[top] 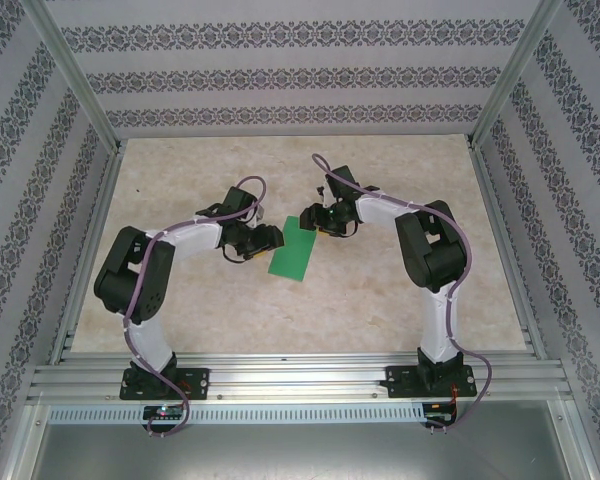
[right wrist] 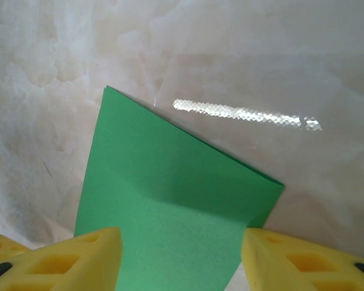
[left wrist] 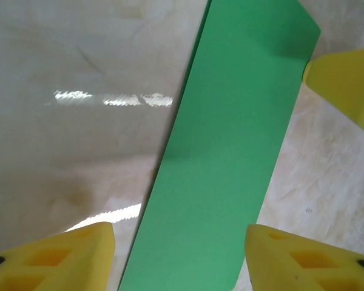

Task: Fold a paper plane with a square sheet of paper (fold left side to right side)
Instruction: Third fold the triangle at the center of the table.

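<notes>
Closest in, the left pincer (left wrist: 179,242) stood with its yellow wedge fingertips (left wrist: 67,257) spread, straddling the near end of the thin bright green sheet of paper (left wrist: 230,151). The sheet lay flat on the pale marbled tabletop (top: 400,300) as a narrow strip, seemingly doubled over. Its long axis ran from near-left to far-right between the two arms. The right pincer (right wrist: 182,242) was likewise spread over the strip's far end, a finger to either side. Neither pinched anything. Both sat about equally close, so I'd judge the coming move turned on that long axis.
</notes>
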You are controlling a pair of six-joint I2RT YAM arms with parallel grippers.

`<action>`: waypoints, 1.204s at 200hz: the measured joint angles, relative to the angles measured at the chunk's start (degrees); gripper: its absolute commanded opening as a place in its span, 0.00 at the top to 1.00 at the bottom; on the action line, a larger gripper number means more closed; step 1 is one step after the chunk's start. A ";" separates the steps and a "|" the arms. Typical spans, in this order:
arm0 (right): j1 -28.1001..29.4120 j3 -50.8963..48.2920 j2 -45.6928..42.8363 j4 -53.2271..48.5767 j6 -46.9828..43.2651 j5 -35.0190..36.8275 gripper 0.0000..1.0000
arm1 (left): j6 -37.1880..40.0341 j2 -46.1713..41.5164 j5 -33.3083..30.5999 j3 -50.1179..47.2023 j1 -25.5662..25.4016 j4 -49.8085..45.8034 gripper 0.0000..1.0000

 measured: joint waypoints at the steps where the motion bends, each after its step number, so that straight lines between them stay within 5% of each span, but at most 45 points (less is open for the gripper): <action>1: 0.00 0.00 0.02 0.00 0.00 0.02 0.44 | 0.00 0.15 0.04 0.13 0.00 0.02 0.41; 241: 0.02 -0.02 0.04 0.02 -0.17 0.07 0.44 | 5.46 6.01 3.39 4.81 -3.30 -1.18 0.45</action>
